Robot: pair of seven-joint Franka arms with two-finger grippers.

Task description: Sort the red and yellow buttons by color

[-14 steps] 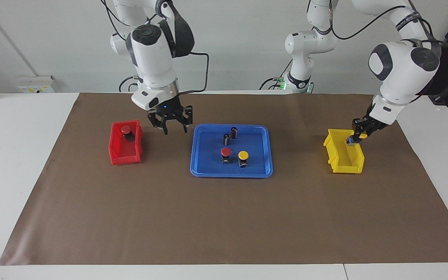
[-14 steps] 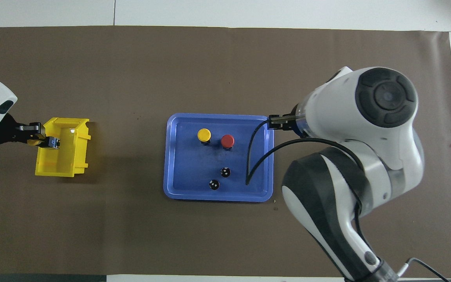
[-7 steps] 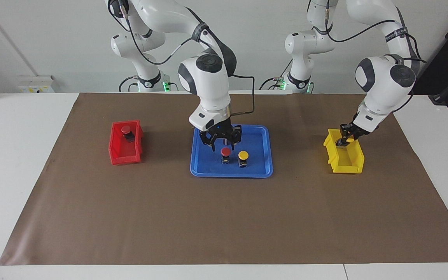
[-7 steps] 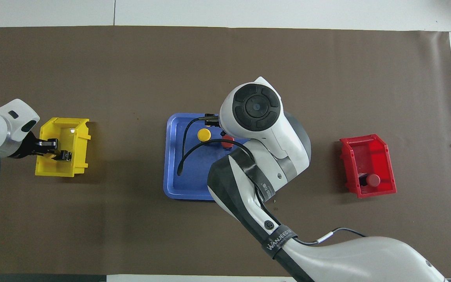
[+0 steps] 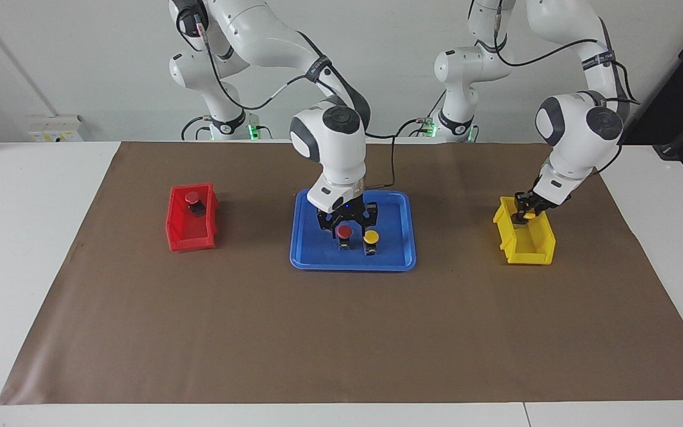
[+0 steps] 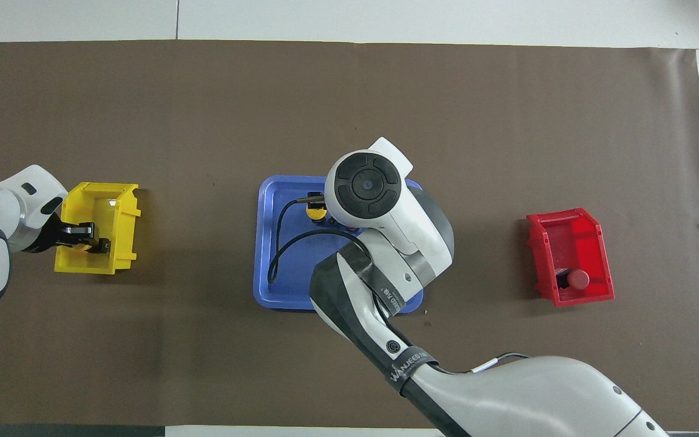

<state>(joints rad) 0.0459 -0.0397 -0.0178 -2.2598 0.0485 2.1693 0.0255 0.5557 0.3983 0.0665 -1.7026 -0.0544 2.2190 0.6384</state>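
Though R end effector (image 5: 346, 225) open over red button (image 5: 345, 231), overhead hidden; L (image 5: 523, 212) gripping yellow button (image 5: 529, 215).

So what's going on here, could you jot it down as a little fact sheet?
Red bin: holds one red button
Yellow bin: left tool is low over it, shut on a yellow button
Blue tray: holds a second red button and a second yellow button, side by side
Right tool: open, just above the tray's red button, not gripping it
Sorted so far: one red button binned, two buttons left in the tray
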